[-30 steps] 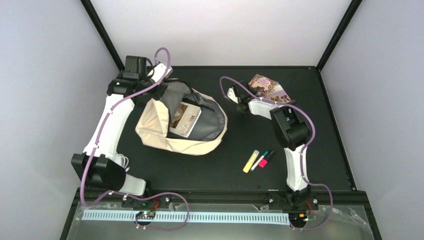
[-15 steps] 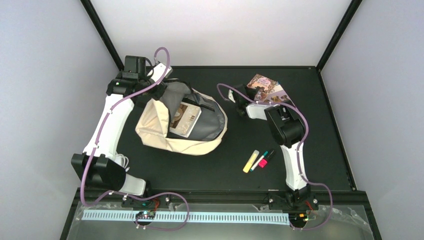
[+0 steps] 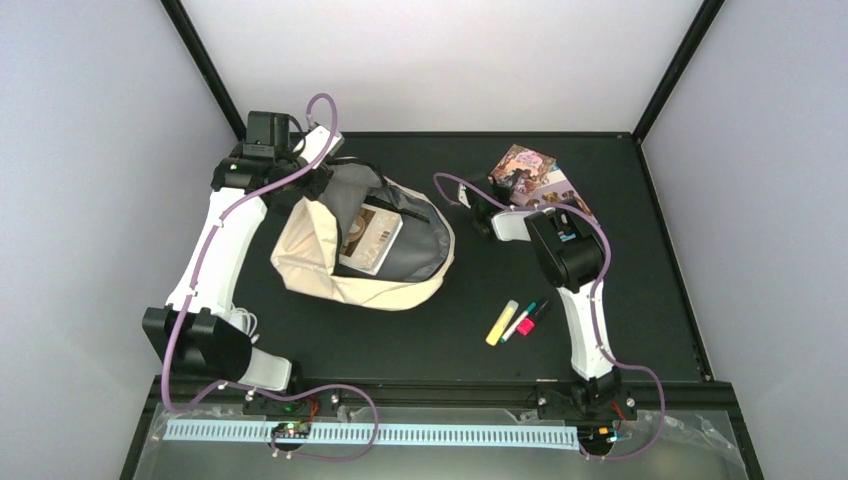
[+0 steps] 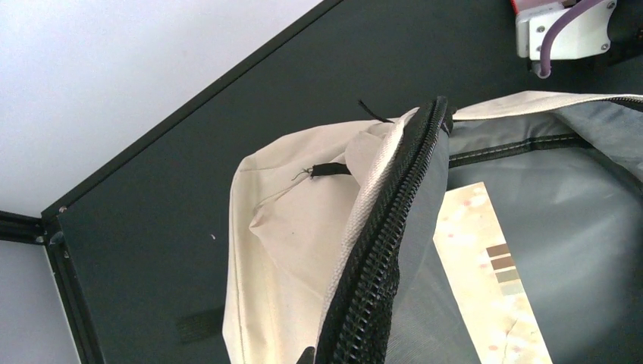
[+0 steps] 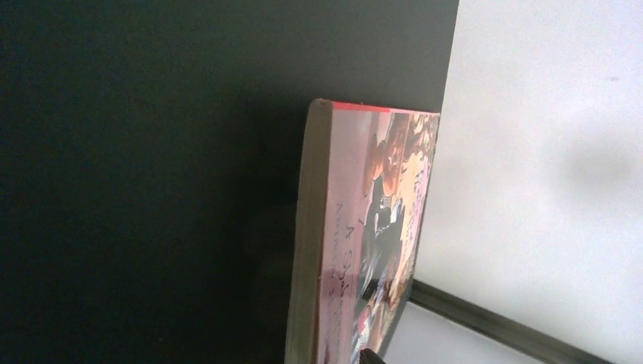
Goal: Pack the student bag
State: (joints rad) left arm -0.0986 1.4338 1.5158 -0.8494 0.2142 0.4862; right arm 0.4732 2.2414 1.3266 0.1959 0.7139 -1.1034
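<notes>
Holding the student bag [image 3: 330,275] open on the worktop's [image 3: 620,300] left side: left jaws are clamping its zipper rim [image 4: 379,227]. Right jaws are sitting at the paperback [image 3: 522,166]; whether they are gripping it, cannot tell. Bag mouth is lying to their left, right arm nearer the book.

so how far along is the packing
Done: one pale book lies inside the student bag, which the left gripper holds open. In hand: the right gripper is at the colourful book. Left: the second book, yellow highlighter and pens on the table.
</notes>
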